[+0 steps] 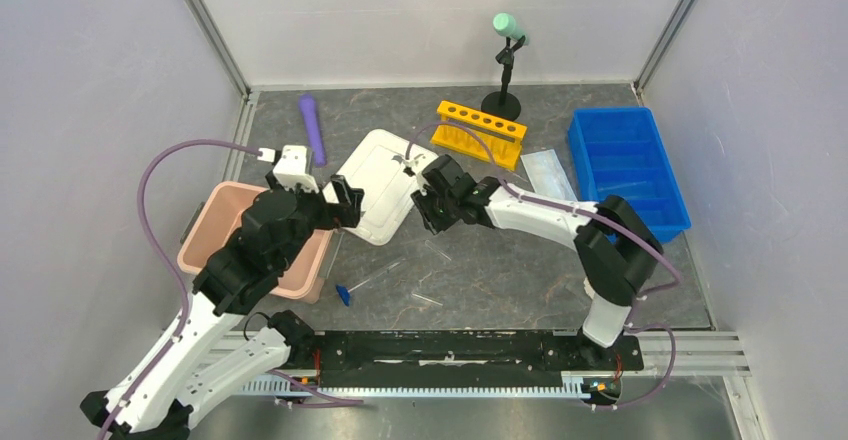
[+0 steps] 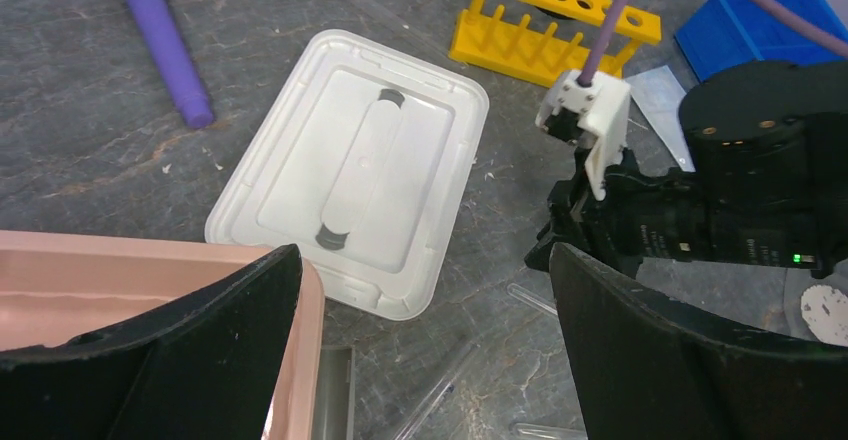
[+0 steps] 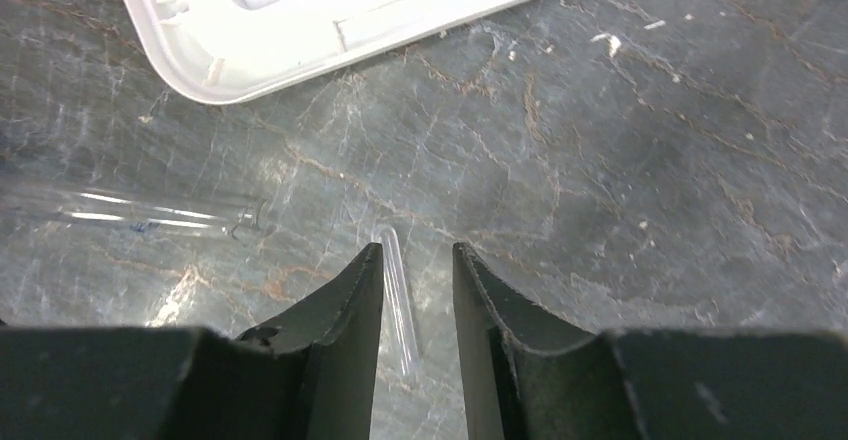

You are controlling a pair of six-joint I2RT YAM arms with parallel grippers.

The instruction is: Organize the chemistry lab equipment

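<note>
Two arms over a grey table [image 1: 500, 280]
A white lid [image 1: 378, 185] lies flat. The left gripper [image 2: 425, 260] is wide open by the pink tub [image 1: 222, 215]. The right gripper [image 3: 417, 252] is a little open, a thin clear tube [image 3: 398, 305] lying on the table between its fingers [image 3: 340, 350].

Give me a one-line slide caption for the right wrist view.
Right gripper straddles a thin clear tube lying on the grey table, near a white lid corner.
</note>
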